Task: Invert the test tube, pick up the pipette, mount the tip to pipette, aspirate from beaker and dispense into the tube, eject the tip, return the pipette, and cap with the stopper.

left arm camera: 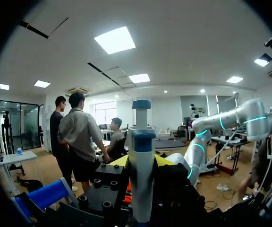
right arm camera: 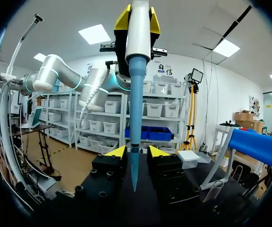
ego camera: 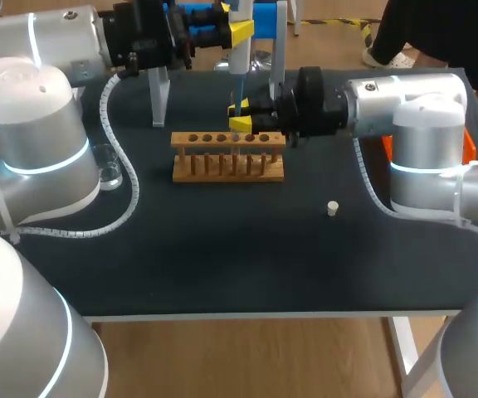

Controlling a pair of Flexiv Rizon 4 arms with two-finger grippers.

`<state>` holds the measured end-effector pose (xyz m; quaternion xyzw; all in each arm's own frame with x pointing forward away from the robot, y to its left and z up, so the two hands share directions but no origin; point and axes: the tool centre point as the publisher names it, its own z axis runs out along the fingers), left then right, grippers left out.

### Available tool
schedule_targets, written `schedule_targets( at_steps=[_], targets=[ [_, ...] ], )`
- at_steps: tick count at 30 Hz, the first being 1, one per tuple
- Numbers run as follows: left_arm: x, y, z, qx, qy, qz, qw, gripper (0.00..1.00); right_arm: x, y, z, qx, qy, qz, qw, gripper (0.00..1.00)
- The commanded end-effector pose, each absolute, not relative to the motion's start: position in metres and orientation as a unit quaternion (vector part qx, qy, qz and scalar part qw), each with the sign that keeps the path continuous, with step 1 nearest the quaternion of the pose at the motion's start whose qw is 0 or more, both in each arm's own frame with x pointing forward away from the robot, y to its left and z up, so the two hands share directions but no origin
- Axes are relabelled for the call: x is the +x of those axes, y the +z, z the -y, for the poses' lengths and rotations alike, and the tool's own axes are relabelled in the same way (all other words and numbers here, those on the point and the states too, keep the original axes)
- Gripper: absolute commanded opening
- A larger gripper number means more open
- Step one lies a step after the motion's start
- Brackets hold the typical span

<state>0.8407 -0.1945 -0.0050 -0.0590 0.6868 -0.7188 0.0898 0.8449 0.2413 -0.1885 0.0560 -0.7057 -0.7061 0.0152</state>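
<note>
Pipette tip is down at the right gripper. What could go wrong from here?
1. The pipette tip hangs right at the right gripper; a sideways drift might knock it askew or off.
2. The beaker stands right beside the left arm's cable hose; a swing of that arm may tip it.
3. The stopper lies loose near the right arm's cable; it might get swept away.

Upright pipette (right arm camera: 139, 28), blue tip (right arm camera: 135, 118) mounted, stopper (ego camera: 333, 208) loose

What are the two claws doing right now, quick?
Left claw: closed, holding the pipette.
Right claw: opening around the pipette tip.
</note>
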Motion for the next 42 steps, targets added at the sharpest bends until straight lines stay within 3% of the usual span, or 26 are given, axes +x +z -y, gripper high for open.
schedule_targets(
  at_steps=[1,27,42],
  targets=[
    [0.84,-0.006,0.194,-0.058,-0.721,-0.685,0.091,0.0,0.837,-0.192,-0.229,0.059,-0.696,0.715,0.014,1.0],
    [0.84,-0.006,0.194,-0.058,-0.721,-0.685,0.091,0.0,0.806,-0.244,-0.077,0.013,-0.637,0.77,-0.023,1.0],
    [0.84,-0.006,0.194,-0.058,-0.721,-0.685,0.091,0.0,0.806,-0.244,-0.077,0.013,-0.637,0.77,-0.023,1.0]
  ],
)
